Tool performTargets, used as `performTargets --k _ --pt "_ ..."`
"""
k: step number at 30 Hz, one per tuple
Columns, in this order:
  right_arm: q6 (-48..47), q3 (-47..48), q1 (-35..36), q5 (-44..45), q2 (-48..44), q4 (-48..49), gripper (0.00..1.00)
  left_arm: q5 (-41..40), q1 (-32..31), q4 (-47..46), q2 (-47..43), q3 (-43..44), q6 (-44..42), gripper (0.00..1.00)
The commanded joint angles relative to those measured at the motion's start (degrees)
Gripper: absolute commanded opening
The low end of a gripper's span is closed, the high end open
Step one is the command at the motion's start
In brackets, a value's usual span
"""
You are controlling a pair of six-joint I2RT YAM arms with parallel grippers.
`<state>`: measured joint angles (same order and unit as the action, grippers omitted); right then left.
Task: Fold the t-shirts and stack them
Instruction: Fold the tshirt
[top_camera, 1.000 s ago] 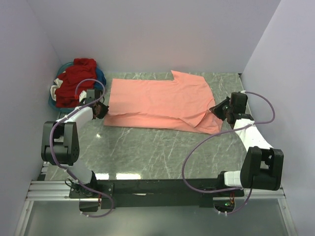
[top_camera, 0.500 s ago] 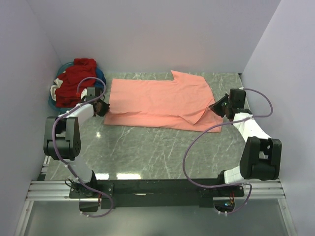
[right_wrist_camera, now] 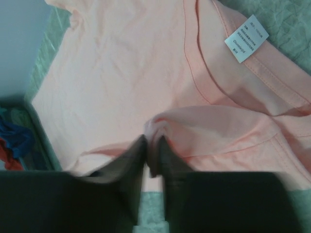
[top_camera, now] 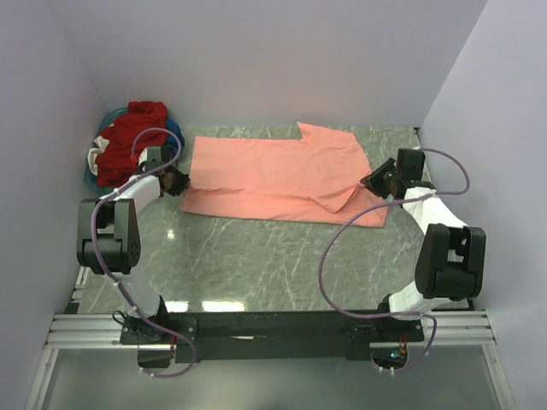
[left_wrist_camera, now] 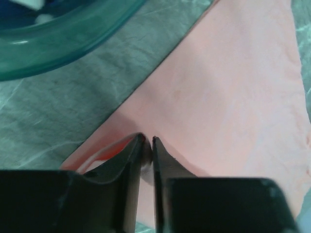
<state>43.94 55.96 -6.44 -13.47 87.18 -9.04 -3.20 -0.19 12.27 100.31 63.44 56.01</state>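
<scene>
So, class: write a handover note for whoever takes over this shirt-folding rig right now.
Left gripper: jaws almost closed at the pink t-shirt's left edge; grip unclear.
Right gripper: shut on bunched cloth of it near the collar.
It lies spread on the table; red and blue t-shirts are heaped in the teal basket.
Done: no shirt fully folded. Left: fold all, stack.

T-shirt label print unreadably small; teal basket cut off.

Left jaws nearly together, salmon t-shirt edge between; teal basket upper-left.
</scene>
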Motion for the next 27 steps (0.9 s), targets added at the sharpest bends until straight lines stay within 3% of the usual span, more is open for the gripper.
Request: performTargets --k 1,3,4,7,17,23,27 --pt "-1.0 3.3 -0.6 -1.3 0.9 0.8 0.32 2.7 1.3 -3.3 0.6 2.7 -2.0 0.29" --pt "-1.4 4.0 -0.6 -1.6 1.1 0.4 0.5 3.6 1.3 -3.1 0.2 3.4 -2.4 0.35" --pt "-1.8 4.4 -0.6 -2.0 0.9 0.0 0.61 3.5 1.4 -2.7 -0.2 3.6 -2.7 0.44" --pt "-3.2 5.3 -0.6 -1.8 -0.4 -2.0 0.69 3.4 1.5 -1.9 -3.2 2.9 -3.0 0.55" --pt "-1.9 -12.6 -0.5 3.4 -15.5 -2.5 0.68 -0.7 0.6 -5.3 -23.7 -19.6 3.5 0.53" --pt "-2.0 -20.7 -0.7 7.4 -23.2 -4.8 0.66 -1.6 -1.4 -7.0 -28.0 -26.6 4.5 0.52" --pt "-2.2 -23.4 -0.9 8.8 -23.4 -4.5 0.66 -0.4 -1.6 -8.6 -27.3 -28.1 4.3 0.52"
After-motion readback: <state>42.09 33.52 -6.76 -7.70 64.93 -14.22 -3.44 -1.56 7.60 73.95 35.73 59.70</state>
